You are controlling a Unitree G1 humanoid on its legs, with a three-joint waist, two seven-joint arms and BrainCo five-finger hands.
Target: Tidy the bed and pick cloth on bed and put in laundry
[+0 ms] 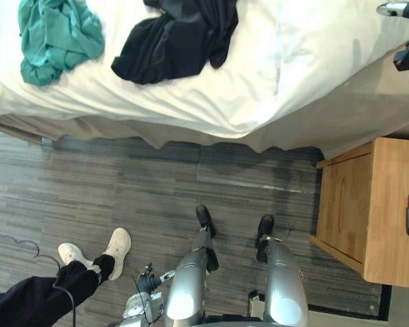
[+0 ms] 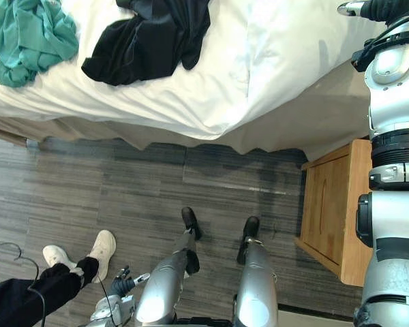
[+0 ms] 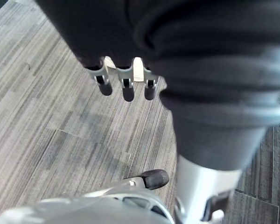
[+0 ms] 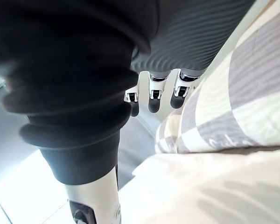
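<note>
A crumpled teal cloth point(image 1: 58, 37) lies on the white bed point(image 1: 259, 82) at its far left. A larger black cloth point(image 1: 174, 41) lies spread in a heap beside it, nearer the middle. My left hand point(image 1: 147, 282) hangs low over the floor, far from both cloths; in the left wrist view its fingers point(image 3: 127, 87) are relaxed and hold nothing. My right hand point(image 2: 368, 8) is raised at the far right above the bed's corner. In the right wrist view its fingers point(image 4: 154, 95) are straight and empty, close to a grey-and-cream checked pillow point(image 4: 233, 107).
Grey wood-plank floor point(image 1: 123, 197) runs between me and the bed's skirted edge. A wooden nightstand point(image 1: 368, 204) stands to my right. A person's dark trouser leg and white shoes point(image 1: 116, 248) are on the floor at my left.
</note>
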